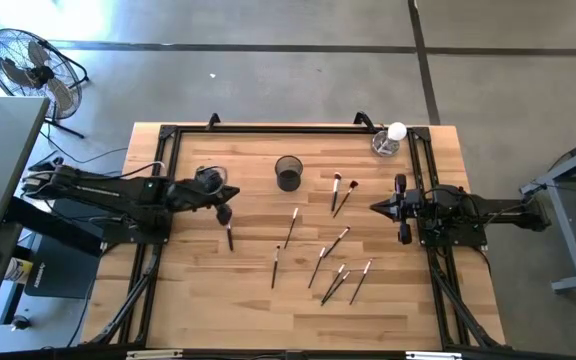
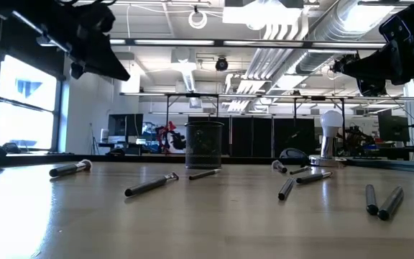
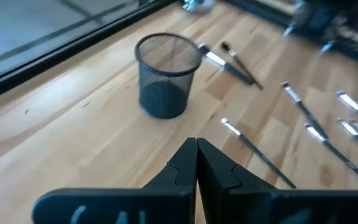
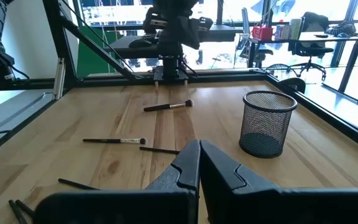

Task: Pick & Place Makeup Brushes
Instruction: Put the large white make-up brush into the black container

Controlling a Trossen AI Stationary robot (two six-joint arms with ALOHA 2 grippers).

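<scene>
Several makeup brushes lie flat on the wooden table (image 1: pixel 198 290). One dark brush (image 1: pixel 228 232) lies just near-side of my left gripper (image 1: pixel 234 193). A pair (image 1: pixel 341 193) lies right of the black mesh cup (image 1: pixel 288 173), and others (image 1: pixel 330 262) are scattered toward the near edge. The cup (image 3: pixel 166 76) stands upright. My left gripper (image 3: pixel 196 148) hovers shut, left of the cup and above the table. My right gripper (image 1: pixel 374 207) (image 4: pixel 199 148) hovers shut at the table's right, pointing toward the brushes (image 4: pixel 114 141).
A clear glass with a white ball (image 1: pixel 389 140) stands at the far right corner. A black frame (image 1: pixel 173 140) runs along the table's edges. A floor fan (image 1: pixel 28 70) stands beyond the far left corner. Bare wood shows between the cup and my left gripper.
</scene>
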